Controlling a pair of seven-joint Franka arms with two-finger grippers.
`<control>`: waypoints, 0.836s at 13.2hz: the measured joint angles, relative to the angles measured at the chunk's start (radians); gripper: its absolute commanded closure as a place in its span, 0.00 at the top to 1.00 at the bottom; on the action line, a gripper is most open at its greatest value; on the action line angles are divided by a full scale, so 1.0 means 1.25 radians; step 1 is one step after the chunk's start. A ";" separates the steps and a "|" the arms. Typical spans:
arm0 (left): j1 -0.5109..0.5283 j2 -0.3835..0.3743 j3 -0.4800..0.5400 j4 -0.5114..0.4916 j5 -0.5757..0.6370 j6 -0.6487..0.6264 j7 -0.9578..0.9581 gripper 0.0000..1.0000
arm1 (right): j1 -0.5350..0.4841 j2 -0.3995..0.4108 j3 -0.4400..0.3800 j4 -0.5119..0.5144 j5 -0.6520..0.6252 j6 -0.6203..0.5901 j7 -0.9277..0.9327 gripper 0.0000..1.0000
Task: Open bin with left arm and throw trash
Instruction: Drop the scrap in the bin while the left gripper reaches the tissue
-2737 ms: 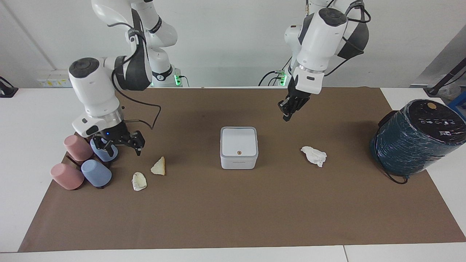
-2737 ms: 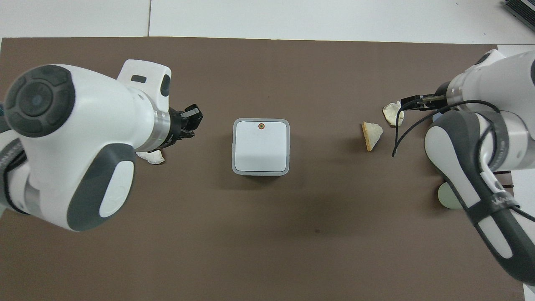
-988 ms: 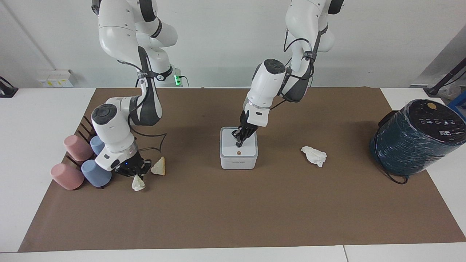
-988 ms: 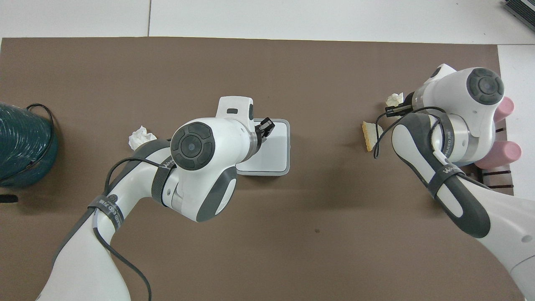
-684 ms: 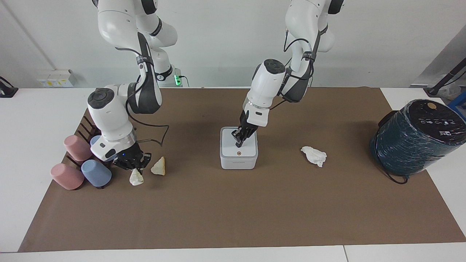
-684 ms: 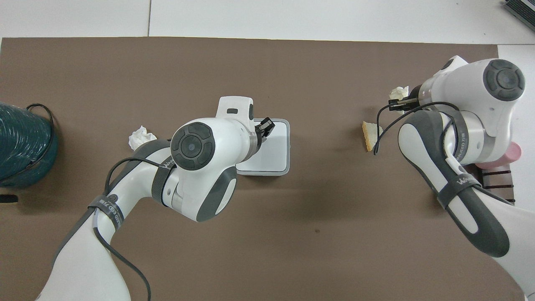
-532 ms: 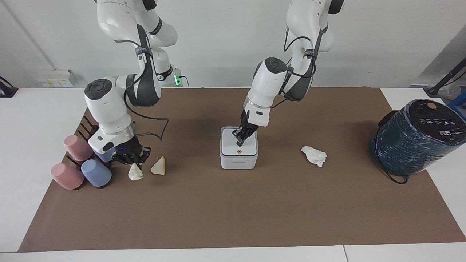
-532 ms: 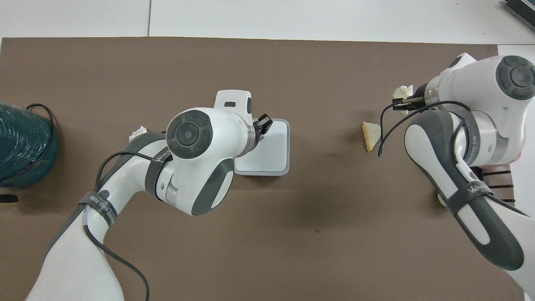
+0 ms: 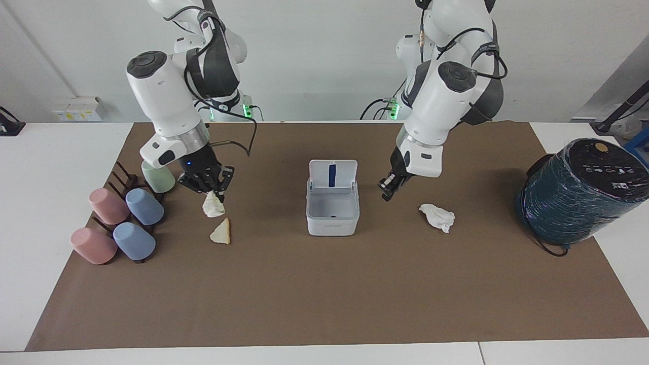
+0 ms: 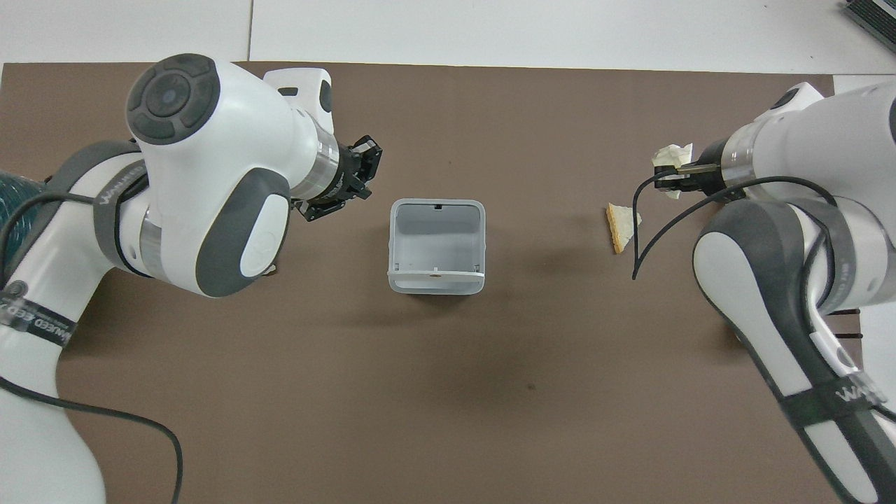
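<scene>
The right gripper (image 9: 207,186) has its jaws closed on a cream paper wad (image 9: 213,205), which hangs from the fingertips in the air, above the brown mat (image 9: 324,294) and over a triangular piece of bread (image 9: 221,232) that lies flat on the mat. The left gripper (image 9: 391,186) is up in the air over the mat, between the bin (image 9: 332,215) and the white tissue wad (image 9: 437,216); its fingers look close together with nothing between them, though from this angle I am not fully sure.

The bin stands in the middle of the mat with its lid (image 9: 332,175) open and upright on the side nearer to the robots. A blue strip (image 9: 331,174) shows on the inner face of the lid. The inside of the bin looks bare grey in the overhead view.

The white tissue wad lies on the mat toward the left arm's end. At that end stands also a dark teal wrapped cylinder (image 9: 578,195). At the right arm's end there is a rack with pink and blue cups (image 9: 119,223) and a pale green cup (image 9: 158,177).
</scene>
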 measured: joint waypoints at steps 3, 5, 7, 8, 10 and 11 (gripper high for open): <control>0.073 0.002 0.003 -0.017 0.013 -0.004 0.189 1.00 | 0.063 0.020 0.040 0.005 0.009 0.060 0.130 0.00; 0.122 0.002 0.005 -0.032 0.014 0.001 0.317 1.00 | 0.128 0.050 0.042 0.011 0.009 0.107 0.220 0.00; 0.169 -0.003 0.006 -0.066 0.015 0.042 0.457 1.00 | 0.174 0.090 0.042 0.018 0.023 0.149 0.275 0.00; 0.188 -0.009 0.006 -0.099 0.015 0.079 0.524 1.00 | 0.185 0.108 0.042 0.023 0.047 0.163 0.287 0.00; 0.212 -0.024 0.006 -0.184 0.015 0.160 0.641 1.00 | 0.193 0.135 0.042 0.031 0.135 0.170 0.290 0.00; 0.214 -0.028 0.006 -0.218 0.015 0.182 0.673 1.00 | 0.197 0.142 0.042 0.033 0.173 0.169 0.290 0.00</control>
